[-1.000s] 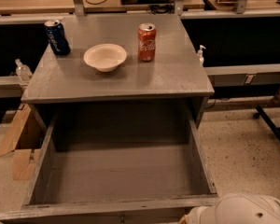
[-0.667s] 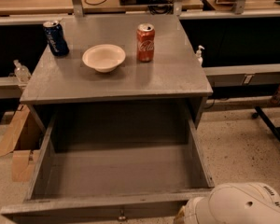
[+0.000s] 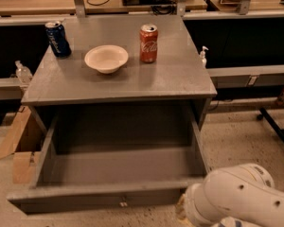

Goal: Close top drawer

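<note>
The top drawer [image 3: 99, 194] is a wide, deep grey box pulled well out of the grey cabinet [image 3: 180, 82]. Its inside is empty. Its flat front panel runs along the bottom of the view, with a small knob [image 3: 123, 203] at its centre. My white arm [image 3: 236, 197] fills the lower right corner, right next to the right end of the front panel. My gripper is in view at the end of the arm, by the right end of the front panel.
On the cabinet top stand a blue can [image 3: 57, 38], a cream bowl [image 3: 106, 58] and a red cola can [image 3: 148, 42]. A cardboard box [image 3: 19, 141] sits on the floor at the left. A black stand leg [image 3: 274, 126] lies at the right. Benches run behind.
The drawer's front panel has moved back towards the cabinet, so the drawer stands less far out. My white arm has come further up into view at the lower right.
</note>
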Available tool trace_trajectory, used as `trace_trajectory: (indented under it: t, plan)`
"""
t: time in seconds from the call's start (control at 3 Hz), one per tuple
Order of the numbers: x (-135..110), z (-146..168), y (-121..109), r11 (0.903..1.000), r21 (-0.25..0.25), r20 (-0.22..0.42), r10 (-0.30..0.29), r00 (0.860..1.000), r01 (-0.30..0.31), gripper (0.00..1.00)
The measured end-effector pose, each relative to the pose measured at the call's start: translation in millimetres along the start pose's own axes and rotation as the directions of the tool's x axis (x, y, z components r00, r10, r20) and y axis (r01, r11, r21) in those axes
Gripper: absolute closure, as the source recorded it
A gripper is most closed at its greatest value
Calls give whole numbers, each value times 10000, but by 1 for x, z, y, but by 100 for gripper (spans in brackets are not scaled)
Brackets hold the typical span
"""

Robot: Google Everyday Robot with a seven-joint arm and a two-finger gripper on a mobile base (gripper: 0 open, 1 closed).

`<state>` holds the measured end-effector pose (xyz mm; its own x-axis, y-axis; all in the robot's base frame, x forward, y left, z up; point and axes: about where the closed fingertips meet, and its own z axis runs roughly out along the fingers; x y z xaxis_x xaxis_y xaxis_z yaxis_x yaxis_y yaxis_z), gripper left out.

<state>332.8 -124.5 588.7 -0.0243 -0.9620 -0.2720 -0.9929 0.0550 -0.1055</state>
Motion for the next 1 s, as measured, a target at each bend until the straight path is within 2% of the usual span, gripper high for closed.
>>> trace_trajectory:
  t: [0.33, 0.67, 1.0]
  plan:
    - [0, 0, 2, 10000, 0, -1, 0, 10000, 0, 100]
    - [1, 2, -31, 10000, -7, -349, -49, 9994, 49, 100]
    - [1, 3, -55, 10000, -28, -634, -86, 9980, 84, 100]
